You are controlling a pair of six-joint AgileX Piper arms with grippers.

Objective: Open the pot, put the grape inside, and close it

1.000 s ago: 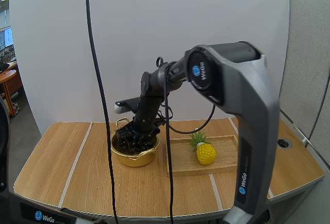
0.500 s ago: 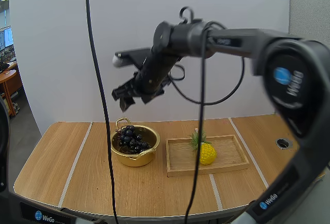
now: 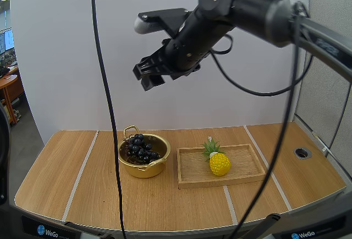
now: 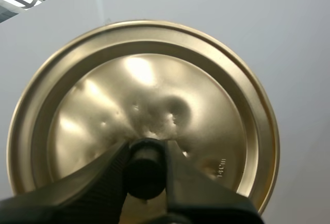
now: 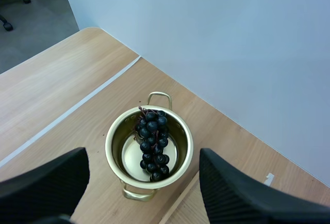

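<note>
Wooden table (image 3: 71,184) carries the open pot (image 3: 138,168), with the grapes (image 3: 140,148) lying inside it. My right gripper (image 3: 149,72) hangs high above, fingers spread wide and empty. My left gripper (image 4: 146,155) pinches what looks like the knob of the lid (image 4: 154,84).

Across from me a wooden tray (image 3: 192,168) lies flat on the table (image 3: 71,178), to the right of the middle. A small yellow pineapple (image 3: 219,164) sits in it near the centre, green crown toward the far rim. Pale tape lines (image 3: 81,172) cross the tabletop.
</note>
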